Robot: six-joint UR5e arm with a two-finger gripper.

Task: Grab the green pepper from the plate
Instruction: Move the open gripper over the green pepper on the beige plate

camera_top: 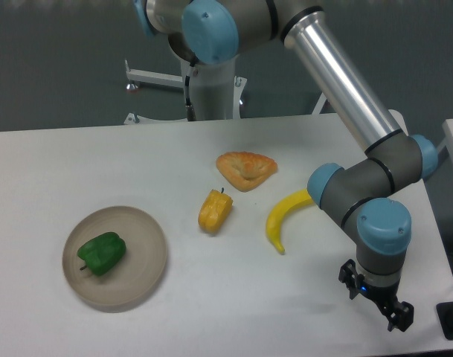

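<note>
Gripper (378,303) hangs low over the near right corner of the white table (233,312), pointing down from the arm's grey and blue wrist; its dark fingers are small and seen at an angle, so whether they are spread or closed cannot be told, and nothing shows between them. Green pepper (102,253) lies far off to the gripper's left, across nearly the whole width of the table and slightly farther back from the front edge. It rests on its side on the plate (140,230), left of the dish's centre, with its short dark stem toward the plate's left rim. The plate sits flat on the table, well apart from everything else. Between the gripper and the plate, set farther back, is a yellow-orange pepper (214,210). A banana (280,219) curves just behind and left of the gripper, partly hidden by the arm's elbow. Behind the yellow-orange pepper lies a triangular pastry (245,169), farther from the gripper than the banana
</note>
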